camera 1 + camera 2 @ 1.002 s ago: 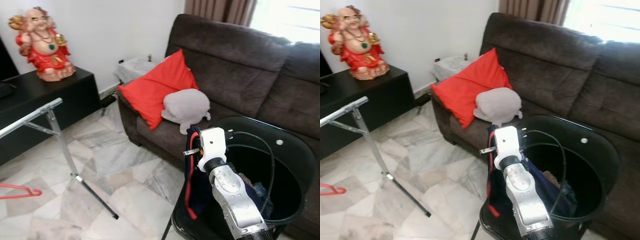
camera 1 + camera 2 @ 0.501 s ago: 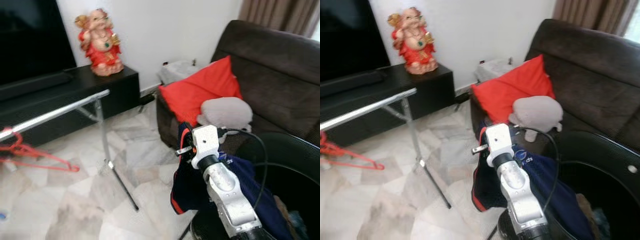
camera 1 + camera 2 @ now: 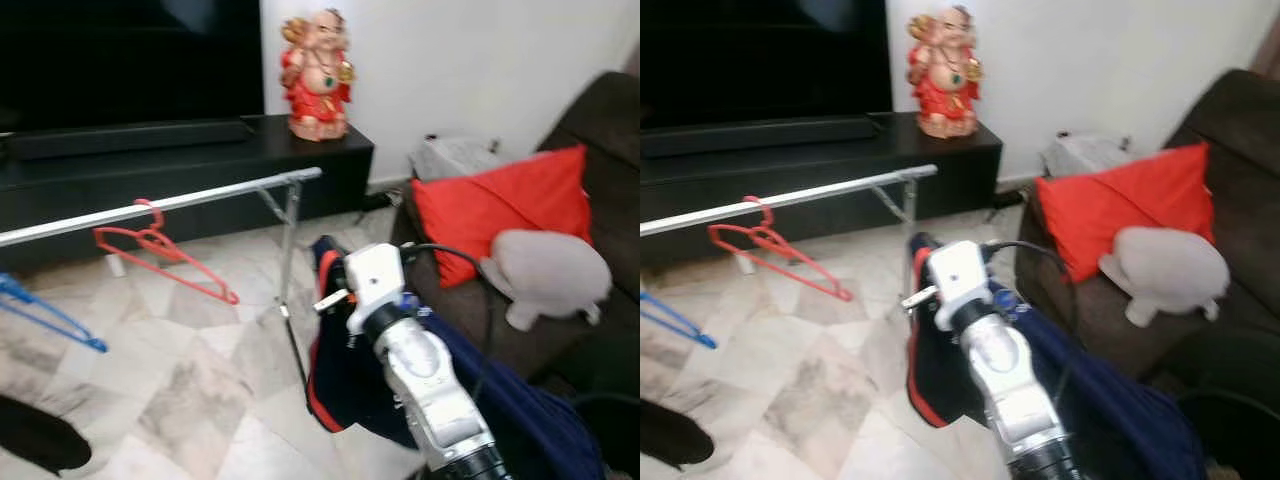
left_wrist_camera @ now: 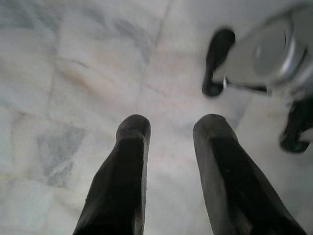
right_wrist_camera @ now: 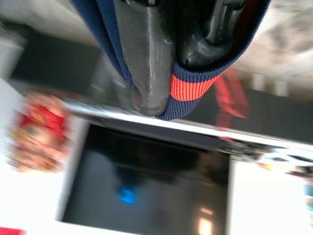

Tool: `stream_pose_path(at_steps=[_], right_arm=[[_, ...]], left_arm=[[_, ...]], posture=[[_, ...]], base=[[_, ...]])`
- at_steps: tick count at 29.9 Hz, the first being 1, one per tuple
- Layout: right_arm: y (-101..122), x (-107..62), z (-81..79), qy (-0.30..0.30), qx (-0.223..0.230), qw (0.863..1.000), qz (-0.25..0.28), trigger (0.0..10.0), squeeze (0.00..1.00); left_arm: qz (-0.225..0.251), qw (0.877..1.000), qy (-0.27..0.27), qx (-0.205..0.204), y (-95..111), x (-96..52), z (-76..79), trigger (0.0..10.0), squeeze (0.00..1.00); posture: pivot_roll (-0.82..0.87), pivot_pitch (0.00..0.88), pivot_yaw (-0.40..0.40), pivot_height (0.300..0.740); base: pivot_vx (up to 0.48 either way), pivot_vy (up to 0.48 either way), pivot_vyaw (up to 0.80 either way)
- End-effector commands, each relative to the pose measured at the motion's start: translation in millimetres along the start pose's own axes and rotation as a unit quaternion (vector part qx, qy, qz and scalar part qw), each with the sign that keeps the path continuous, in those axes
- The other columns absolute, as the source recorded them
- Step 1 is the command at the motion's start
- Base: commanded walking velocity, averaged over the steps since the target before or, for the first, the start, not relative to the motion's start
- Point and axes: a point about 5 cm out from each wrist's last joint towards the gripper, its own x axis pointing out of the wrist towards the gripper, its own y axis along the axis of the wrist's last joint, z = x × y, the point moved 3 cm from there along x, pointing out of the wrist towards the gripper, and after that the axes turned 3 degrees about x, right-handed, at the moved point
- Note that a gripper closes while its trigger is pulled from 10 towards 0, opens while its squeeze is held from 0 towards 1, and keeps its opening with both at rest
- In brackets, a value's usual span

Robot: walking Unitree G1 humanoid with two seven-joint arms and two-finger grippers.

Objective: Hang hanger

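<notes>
Gripping a navy garment (image 3: 350, 370) by its red-striped hem, our right gripper (image 5: 166, 78) carries it raised toward the rail (image 3: 160, 205), where a red hanger (image 3: 160, 250) hangs; our left gripper (image 4: 168, 132) is empty, fingers parted.

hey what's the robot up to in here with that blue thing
The robot's right gripper is shut on a navy garment with red trim, held up in front of it while the rest trails back toward the sofa. Ahead stands a metal clothes rail with a red hanger and a blue hanger on it. The left gripper hangs open over the marble floor.
</notes>
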Motion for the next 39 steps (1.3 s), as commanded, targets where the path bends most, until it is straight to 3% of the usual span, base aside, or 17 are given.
stream_pose_path(at_steps=[1, 10, 14, 17, 20, 25, 30, 33, 35, 39], right_arm=[[6.0, 0.0, 4.9, 0.003, -0.014, 1.0, 0.012, 10.0, 0.0], [7.6, -0.4, 0.2, 0.023, -0.012, 1.0, 0.018, 10.0, 0.0], [2.0, -2.3, 5.4, 0.013, -0.008, 1.0, 0.008, 10.0, 0.0], [-22.5, -9.6, 39.0, -0.072, 0.013, 0.996, -0.048, 10.0, 0.0], [-47.8, -25.7, 70.7, -0.148, 0.041, 0.983, -0.101, 10.0, 0.0], [-93.0, -69.6, 115.2, -0.246, 0.084, 0.948, -0.183, 10.0, 0.0], [-113.4, -89.6, 125.7, -0.267, 0.099, 0.934, -0.214, 10.0, 0.0], [-132.7, -108.5, 131.6, -0.288, 0.103, 0.918, -0.252, 10.0, 0.0], [-134.2, -110.3, 132.3, -0.291, 0.102, 0.916, -0.255, 10.0, 0.0], [-131.9, -107.1, 134.3, -0.291, 0.133, 0.92, -0.228, 10.0, 0.0]], left_arm=[[-0.01, 1.0, 0.0, -0.011, -7.1, -1.0, 1.9, 10.0, 0.0], [-0.009, 1.0, 0.001, -0.013, -6.1, -0.8, 1.1, 10.0, 0.0], [-0.009, 1.0, 0.002, -0.014, -5.7, -0.7, 1.1, 10.0, 0.0], [-0.008, 1.0, 0.002, -0.016, -5.3, -0.6, 1.2, 10.0, 0.0], [-0.007, 1.0, 0.003, -0.017, -4.9, -0.6, 0.9, 10.0, 0.0], [-0.004, 0.999, 0.008, -0.037, -4.5, -0.6, 0.5, 10.0, 0.0], [-0.004, 0.999, 0.007, -0.036, -4.2, -0.3, 1.8, 10.0, 0.0], [-0.001, 0.999, 0.006, -0.038, -3.8, -0.2, 2.8, 10.0, 0.0], [-0.001, 0.999, 0.007, -0.04, -3.7, -0.2, 2.9, 10.0, 0.0], [0.008, 0.995, 0.021, -0.096, -4.5, -0.7, 1.4, 10.0, 0.0]], posture=[[0.12, 0.0, -0.031, 0.74], [0.12, 0.0, -0.032, 0.74], [0.12, 0.0, -0.034, 0.74], [0.12, 0.0, -0.034, 0.74], [0.12, 0.0, -0.032, 0.74], [0.1, 0.0, -0.032, 0.74], [0.1, 0.0, -0.033, 0.74], [0.12, 0.0, -0.04, 0.74], [0.12, 0.0, -0.04, 0.74], [0.13, 0.0, -0.044, 0.74]], base=[[0.0, 0.0, 0.79], [0.0, 0.0, 0.79], [0.0, 0.0, 0.79], [0.0, 0.0, 0.0], [0.0, 0.0, 0.0], [0.0, 0.0, 0.0], [0.0, 0.0, 0.0], [0.0, 0.0, 0.0], [0.0, 0.0, 0.0], [0.0, 0.0, 0.0]])
